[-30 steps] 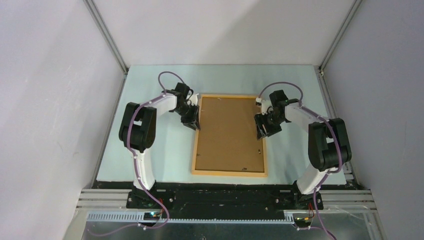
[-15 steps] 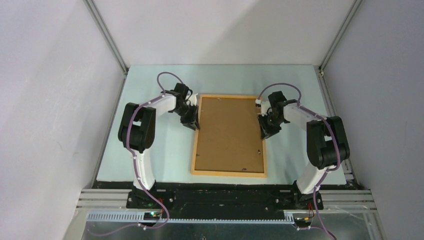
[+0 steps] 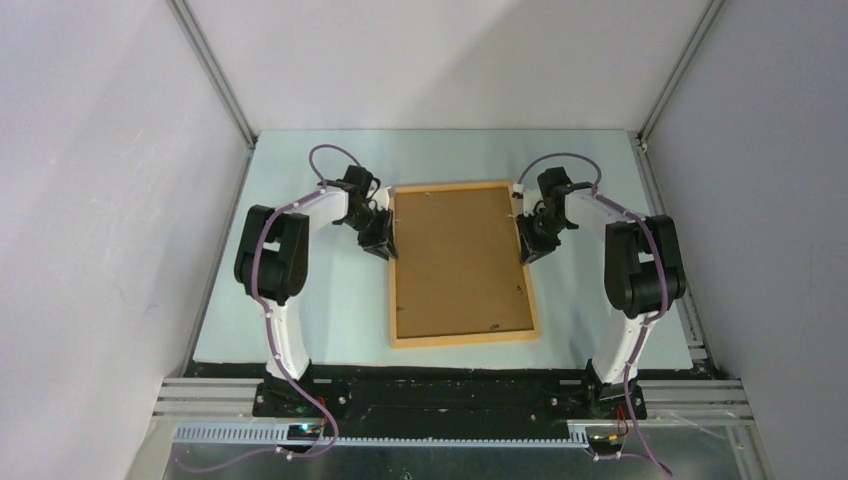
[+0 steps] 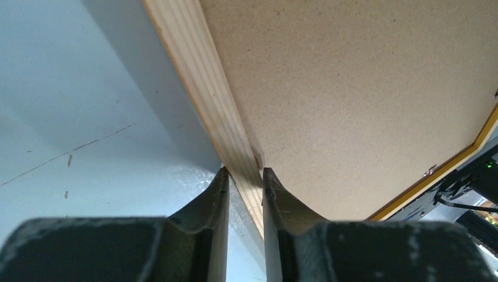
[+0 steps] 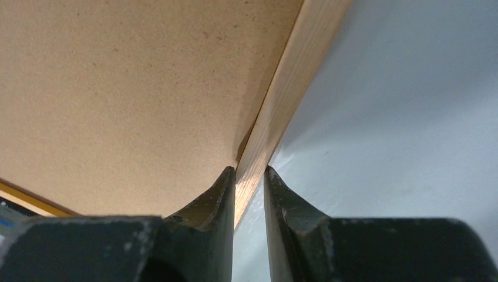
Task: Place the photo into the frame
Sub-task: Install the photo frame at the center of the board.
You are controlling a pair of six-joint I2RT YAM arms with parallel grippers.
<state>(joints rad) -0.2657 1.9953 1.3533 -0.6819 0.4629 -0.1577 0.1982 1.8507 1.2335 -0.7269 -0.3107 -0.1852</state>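
The light-orange wooden frame (image 3: 463, 340) sits at the table's middle, back side up, with the brown backing board (image 3: 458, 262) set in it. The photo is hidden from view. My left gripper (image 3: 383, 246) is shut on the frame's left rail (image 4: 226, 126). My right gripper (image 3: 526, 250) is shut on the frame's right rail (image 5: 281, 111). Both wrist views show the frame from above with the table beside it.
The pale blue table mat (image 3: 300, 300) lies under the frame. Small metal tabs (image 3: 522, 289) sit along the backing's edges. Metal uprights (image 3: 215, 75) and grey walls close in the cell on both sides and at the back.
The right gripper has moved toward the back of the table with the frame. The frame has shifted back and turned slightly.
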